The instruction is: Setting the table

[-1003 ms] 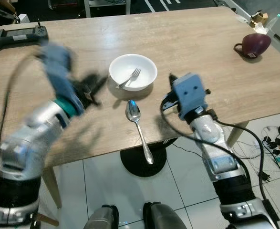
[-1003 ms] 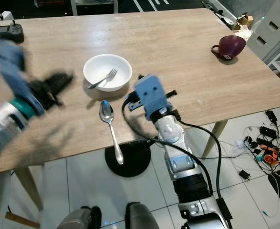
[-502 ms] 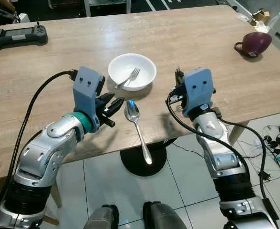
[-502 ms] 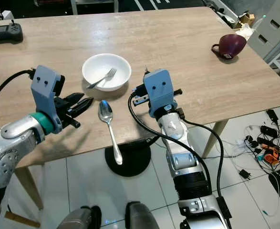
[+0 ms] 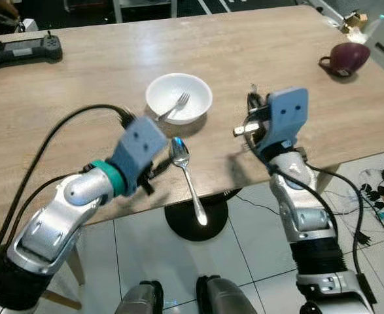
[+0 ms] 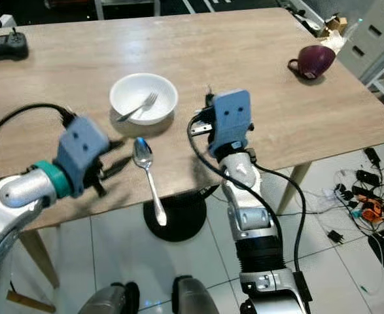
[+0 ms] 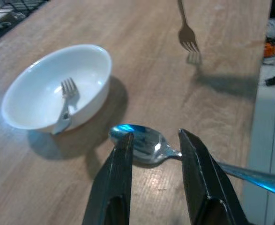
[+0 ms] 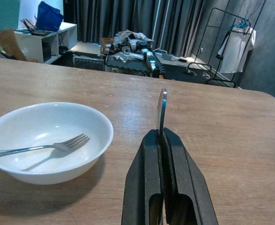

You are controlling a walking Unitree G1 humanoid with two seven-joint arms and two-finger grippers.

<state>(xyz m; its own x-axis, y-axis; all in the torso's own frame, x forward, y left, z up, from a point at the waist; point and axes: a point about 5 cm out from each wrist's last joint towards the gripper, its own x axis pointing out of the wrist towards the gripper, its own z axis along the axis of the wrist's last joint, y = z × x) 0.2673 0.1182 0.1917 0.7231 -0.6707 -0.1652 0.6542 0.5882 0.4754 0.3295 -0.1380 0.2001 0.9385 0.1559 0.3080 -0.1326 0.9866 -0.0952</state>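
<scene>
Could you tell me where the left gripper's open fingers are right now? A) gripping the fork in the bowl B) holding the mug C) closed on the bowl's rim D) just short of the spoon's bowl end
D: in the left wrist view the left gripper has both fingers just short of the spoon on the table.

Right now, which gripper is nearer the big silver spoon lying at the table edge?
Left. The left gripper is open with its fingers just short of the silver spoon at its bowl. The right gripper, shut on a second fork, hovers off to the spoon's right.
</scene>
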